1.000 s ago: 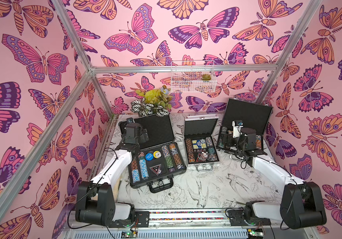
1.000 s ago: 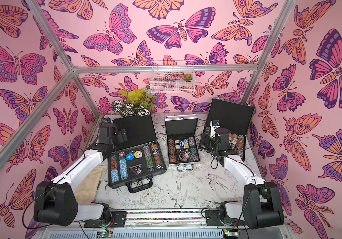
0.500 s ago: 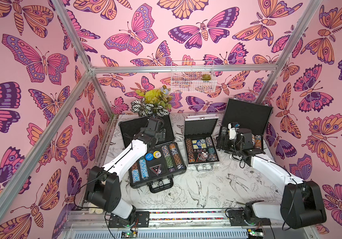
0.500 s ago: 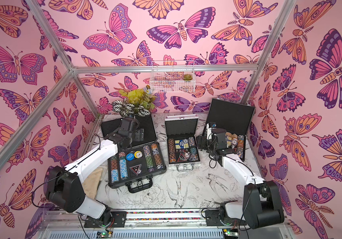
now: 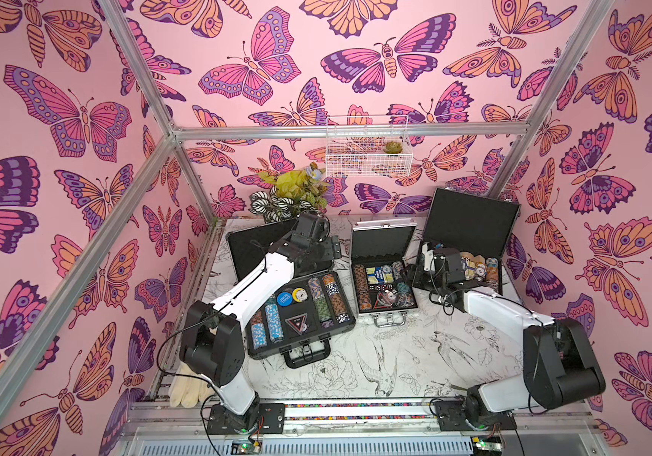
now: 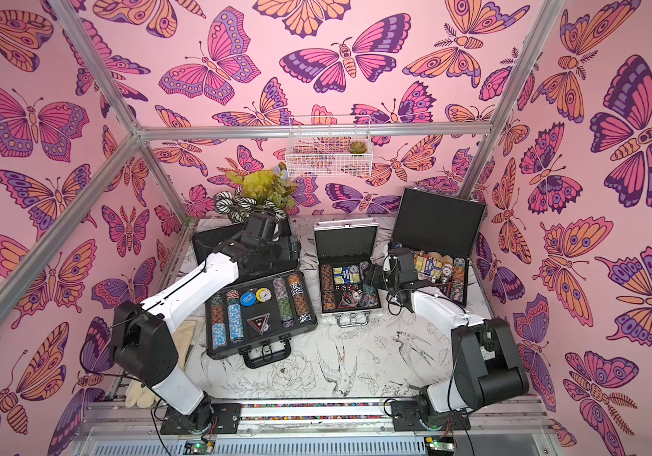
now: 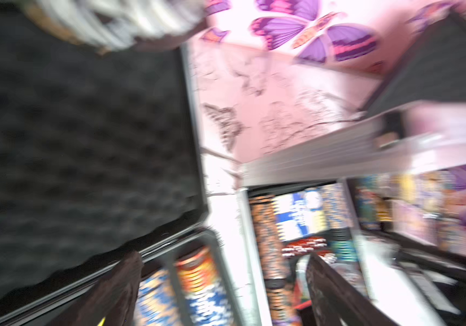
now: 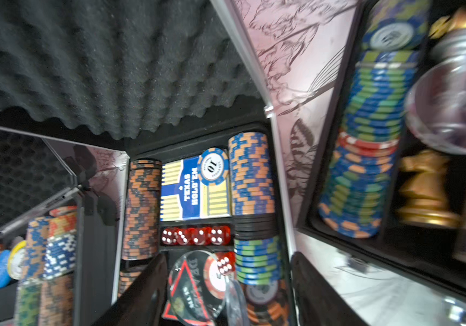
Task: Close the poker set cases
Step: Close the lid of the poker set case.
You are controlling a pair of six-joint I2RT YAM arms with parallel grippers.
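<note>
In both top views we see three cases (image 5: 296,347) (image 6: 253,347) open on the table (image 5: 415,355); left wrist view: left gripper (image 7: 222,262) spread, empty, by the big lid (image 7: 71,141); right wrist view: right gripper (image 8: 227,258) parted, empty, hanging clear of the chips (image 8: 251,175) in the silver case (image 8: 280,169).

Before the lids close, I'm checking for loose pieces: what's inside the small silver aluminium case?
Small silver aluminium case: striped chip rows, blue card box, red dice row, a loose die among round dealer buttons. Whatever lies underneath is covered.
</note>
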